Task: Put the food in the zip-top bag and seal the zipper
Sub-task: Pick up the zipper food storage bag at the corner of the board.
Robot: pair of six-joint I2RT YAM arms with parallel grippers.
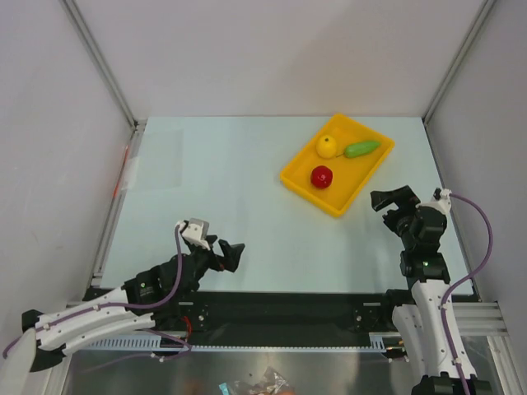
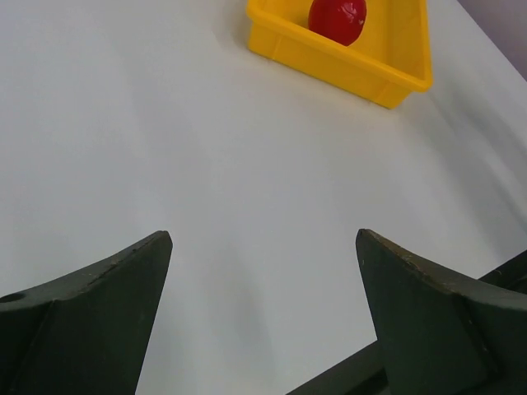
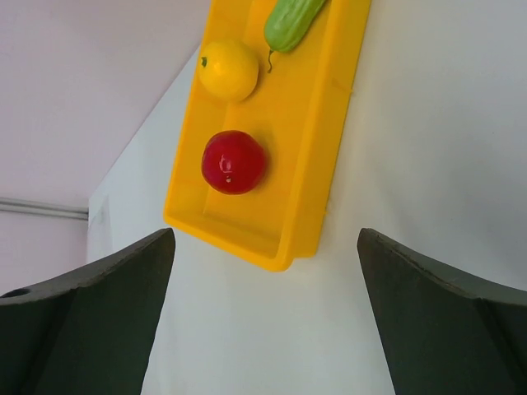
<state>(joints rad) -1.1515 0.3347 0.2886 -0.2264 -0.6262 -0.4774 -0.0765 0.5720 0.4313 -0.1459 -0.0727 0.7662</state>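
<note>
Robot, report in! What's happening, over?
Left gripper, right gripper open, empty. Round yellow lemon, round red fruit, long green vegetable in yellow plastic tray. Nothing blocking.

In the tray (image 1: 351, 174), lemon (image 1: 327, 146) and vegetable (image 1: 361, 149) lie behind the fruit (image 1: 322, 176)

Pale blue-white flat desk (image 1: 247, 189), matte surface. Far right: yellow rectangular plastic tray (image 1: 350, 177) sits on it, set at a slant to the desk edges. Far left: small clear plastic zip-top bag (image 1: 155, 160) lies flat, faint against the surface, its red-orange strip (image 1: 126, 171) along the desk's left edge. Tray and bag well apart.
</note>
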